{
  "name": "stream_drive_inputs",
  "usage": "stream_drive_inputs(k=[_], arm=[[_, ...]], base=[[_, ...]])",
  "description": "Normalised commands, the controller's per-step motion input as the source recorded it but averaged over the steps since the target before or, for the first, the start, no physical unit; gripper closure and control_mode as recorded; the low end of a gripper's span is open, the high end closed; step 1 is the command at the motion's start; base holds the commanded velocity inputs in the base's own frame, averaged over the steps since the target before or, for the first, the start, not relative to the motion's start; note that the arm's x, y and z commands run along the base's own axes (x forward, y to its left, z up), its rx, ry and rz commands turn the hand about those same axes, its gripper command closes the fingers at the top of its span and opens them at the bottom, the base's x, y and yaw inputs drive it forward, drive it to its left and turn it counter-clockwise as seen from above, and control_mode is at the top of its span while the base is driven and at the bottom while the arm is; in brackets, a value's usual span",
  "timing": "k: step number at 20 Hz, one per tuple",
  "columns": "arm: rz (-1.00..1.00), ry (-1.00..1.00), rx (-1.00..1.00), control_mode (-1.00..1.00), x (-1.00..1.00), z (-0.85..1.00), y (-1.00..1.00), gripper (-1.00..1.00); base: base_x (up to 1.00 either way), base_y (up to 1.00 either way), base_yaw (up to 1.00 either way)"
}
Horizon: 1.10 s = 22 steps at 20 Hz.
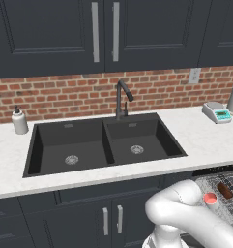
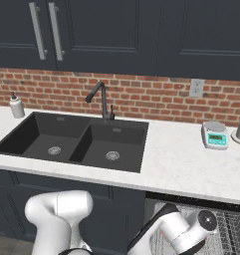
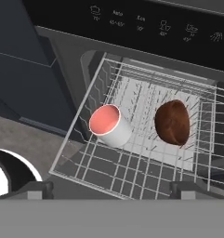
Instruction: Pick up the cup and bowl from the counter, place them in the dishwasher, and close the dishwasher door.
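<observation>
The dishwasher [image 3: 155,28] stands open with its grey wire rack [image 3: 132,172] pulled out. In the rack's left part the cup [image 3: 108,124], white with a pink-red inside, lies tilted. To its right rests the brown bowl [image 3: 173,122], tipped on its side. My gripper [image 3: 113,189] hovers above the rack's near edge, open, with nothing between its fingers. In the left base view the cup [image 1: 210,198] and bowl [image 1: 225,190] show in the rack [image 1: 219,180] below the white counter [image 1: 200,140]. The dishwasher door is hidden from me.
A black double sink [image 1: 103,143] with a dark faucet [image 1: 122,99] is cut into the counter. A soap bottle [image 1: 19,121] stands at its left, a small scale [image 1: 217,112] at its right. Dark cabinet doors [image 1: 111,220] flank the dishwasher's left side.
</observation>
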Motion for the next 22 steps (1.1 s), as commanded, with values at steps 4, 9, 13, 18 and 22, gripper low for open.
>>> stream_drive_inputs(k=[4, 9, 13, 18, 22], arm=[[-0.01, 0.00, 0.04, -1.00, 0.00, 0.13, -0.13, -1.00], [-0.02, 0.00, 0.07, -1.00, 0.00, 0.09, -0.20, -1.00], [-0.01, -0.01, 0.09, -1.00, 0.00, 0.07, -0.24, -1.00], [-0.01, -0.03, 0.08, -1.00, -0.13, 0.02, -0.13, -1.00], [0.02, -0.19, 0.08, -1.00, -0.87, 0.01, 0.00, -1.00]], base=[[0.00, 0.00, 0.00], [0.00, 0.00, 0.00], [0.00, 0.00, 0.00], [0.00, 0.00, 0.00], [0.00, 0.00, 0.00]])
